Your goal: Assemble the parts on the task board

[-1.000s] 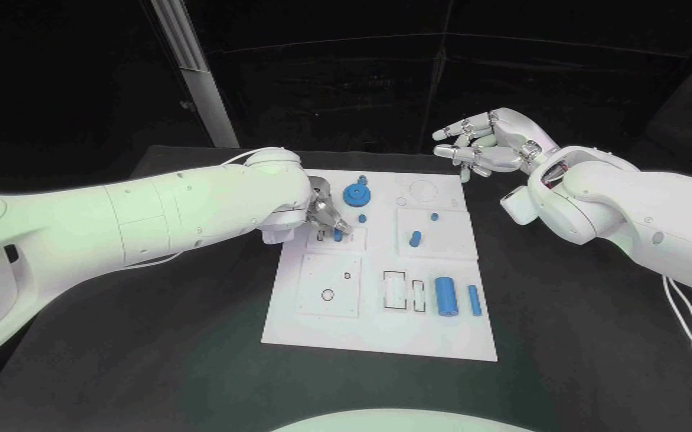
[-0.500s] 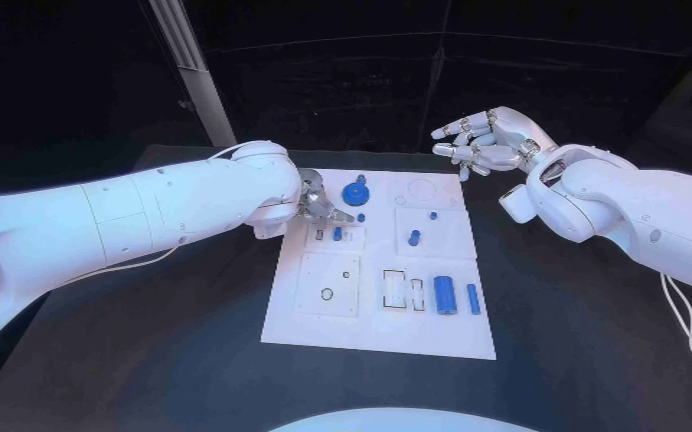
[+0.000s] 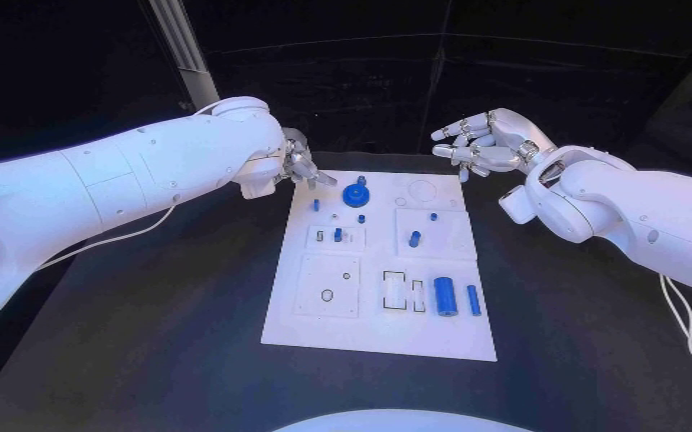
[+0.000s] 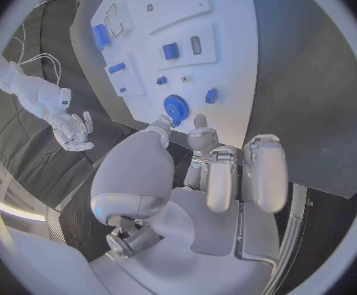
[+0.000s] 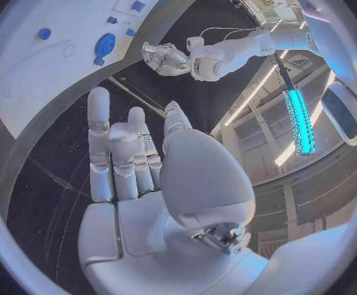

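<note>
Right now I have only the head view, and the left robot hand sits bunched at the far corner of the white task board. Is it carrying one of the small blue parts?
Observer: No. The left wrist view shows the left robot hand with nothing between its fingertips, which stand apart.
Operator: What are those fingertips nearest to?
Observer: The round blue toothed wheel near the edge of the white task board. The thumb's tip lies right beside it; I cannot tell whether it touches.

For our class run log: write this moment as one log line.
left robot hand: empty, above task board far edge | right robot hand: open, beyond board | blue gear: on board
</note>
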Robot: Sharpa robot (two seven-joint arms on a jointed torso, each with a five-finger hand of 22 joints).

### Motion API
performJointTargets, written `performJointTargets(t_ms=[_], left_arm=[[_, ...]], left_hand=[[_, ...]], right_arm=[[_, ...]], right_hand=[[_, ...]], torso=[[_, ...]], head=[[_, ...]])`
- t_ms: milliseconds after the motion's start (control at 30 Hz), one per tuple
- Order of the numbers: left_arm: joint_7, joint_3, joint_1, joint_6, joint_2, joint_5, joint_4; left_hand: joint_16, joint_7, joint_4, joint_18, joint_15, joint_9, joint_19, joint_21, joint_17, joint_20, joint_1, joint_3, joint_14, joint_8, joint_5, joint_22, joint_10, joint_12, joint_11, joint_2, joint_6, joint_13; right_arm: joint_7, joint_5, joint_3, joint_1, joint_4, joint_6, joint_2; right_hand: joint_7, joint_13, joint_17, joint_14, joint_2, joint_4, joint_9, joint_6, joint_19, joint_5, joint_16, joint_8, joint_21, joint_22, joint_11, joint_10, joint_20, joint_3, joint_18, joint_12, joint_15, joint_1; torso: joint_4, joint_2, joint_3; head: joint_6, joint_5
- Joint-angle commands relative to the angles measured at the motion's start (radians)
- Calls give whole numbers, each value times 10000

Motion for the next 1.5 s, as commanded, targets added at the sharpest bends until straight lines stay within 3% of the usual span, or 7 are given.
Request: performJointTargets(t_ms=[33, 200, 567, 733, 900, 1100, 1500], left_arm=[[223, 4, 19, 1154, 187, -14, -475], [330, 4, -30, 1482, 508, -42, -1251], [864, -43, -255, 1647, 1126, -564, -2331], [1011, -64, -318, 1654, 1287, -606, -2569], [1032, -70, -343, 1786, 1399, -627, -2744], [1029, -72, -369, 2013, 1472, -819, -2854], [1069, -72, -466, 2170, 1583, -880, -2964]], left_hand=[[31, 6, 4, 59, 97, -64, 141, -60, 2634, 53, 102, -80, 1040, -64, -4, 243, -64, -27, 40, -17, -73, -41], [31, 34, 23, 64, 126, -157, 134, -74, 2634, 87, 141, -215, 1040, -131, -4, 232, -98, -28, 70, 62, -61, -67], [31, 41, 47, 52, 143, -285, 164, -29, 2634, 118, 40, -501, 1040, -185, -10, 307, -85, 32, 80, 213, 36, -39], [31, 38, 40, 52, 143, -301, 167, -25, 2634, 120, 41, -544, 1040, -189, -10, 313, -91, 29, 79, 225, 55, -52], [31, 28, 0, 50, 139, -358, 172, -18, 2634, 122, 194, -641, 1040, -197, -9, 329, -102, 35, 73, 292, 127, -65], [31, 27, -39, 46, 139, -436, 180, -7, 2634, 123, 444, -709, 1040, -223, -4, 353, -106, 52, 71, 421, 174, -70], [31, 17, -88, 43, 135, -516, 187, 3, 2634, 122, 767, -731, 1040, -228, -4, 379, -92, 90, 63, 582, 251, -54]], right_arm=[[67, -15, 5, 18, -1, 73, 35], [76, -15, 5, 17, -29, 96, 78], [88, -15, 5, 16, -63, 122, 148], [87, -15, 5, 16, -66, 124, 165], [84, -15, 5, 16, -63, 126, 191], [77, -15, 5, 17, -65, 133, 198], [82, -15, 5, 17, -83, 142, 233]], right_hand=[[-31, -17, 9, 19, 6, -19, 9, -70, 82, -29, -18, 49, -45, -17, 28, -18, -10, -67, 136, 65, 13, -72], [-32, -21, 19, 24, 25, -26, 8, -73, 88, -6, -15, 52, -51, -21, 25, -20, -10, -70, 137, 75, 12, -51], [-34, -27, 21, 27, 51, -35, 8, -78, 97, 27, -20, 56, -60, -27, 23, -25, -11, -75, 138, 86, 10, -20], [-35, -30, 14, 26, 62, -40, 8, -80, 100, 40, -30, 57, -64, -29, 22, -28, -11, -76, 138, 91, 10, -6], [-35, -30, 14, 26, 62, -40, 8, -80, 100, 40, -30, 57, -64, -29, 22, -28, -11, -76, 138, 91, 10, -6], [-36, -37, 26, 30, 82, -52, 9, -81, 107, 64, -28, 62, -72, -34, 20, -35, -12, -78, 139, 98, 8, 26], [-40, -54, 34, 34, 123, -79, 10, -82, 124, 127, -37, 74, -88, -45, 15, -49, -15, -83, 139, 113, 4, 96]], torso=[[-16, 32, -5], [-38, 67, -31], [-37, 65, -12], [-48, 66, -19], [-54, 60, -2], [-34, 58, -23], [-23, 50, -19]], head=[[19, 55], [42, 89], [-32, 144], [-62, 122], [-57, 119], [-78, 98], [-101, 106]])
